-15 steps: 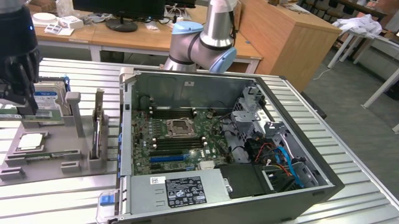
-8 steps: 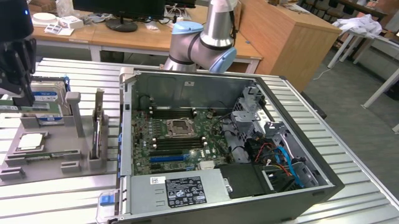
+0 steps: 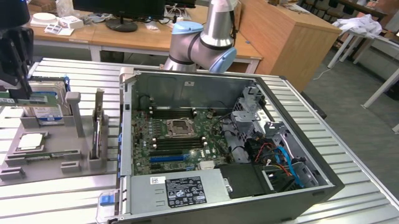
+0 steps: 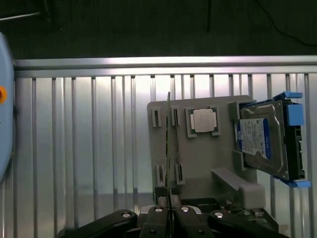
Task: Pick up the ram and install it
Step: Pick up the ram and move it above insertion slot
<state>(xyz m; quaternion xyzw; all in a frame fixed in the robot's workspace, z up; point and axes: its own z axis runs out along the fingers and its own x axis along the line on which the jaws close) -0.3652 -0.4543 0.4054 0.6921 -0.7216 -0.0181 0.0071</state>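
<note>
My gripper (image 3: pixel 17 89) hangs at the exterior view's far left, above the grey parts holder (image 3: pixel 74 135). It is shut on the ram (image 3: pixel 28 99), a thin green stick held level under the fingers. The wrist view looks along the ram (image 4: pixel 168 148) edge-on, with the fingertips (image 4: pixel 157 214) pinching it from both sides, over the holder's slot clips (image 4: pixel 156 117). The open computer case (image 3: pixel 315 161) lies to the exterior view's right, and its motherboard (image 3: pixel 163 150) has black memory slots (image 3: pixel 177 112) beside the CPU socket (image 3: pixel 181 126).
The holder also carries a silver hard drive with a blue label (image 4: pixel 262 139), a CPU chip (image 4: pixel 203 120) and an upright expansion card (image 3: pixel 98 126). A power supply (image 3: pixel 184 189) and cables (image 3: pixel 281 163) fill the case's near end. Everything rests on a ribbed metal table (image 3: pixel 349 154).
</note>
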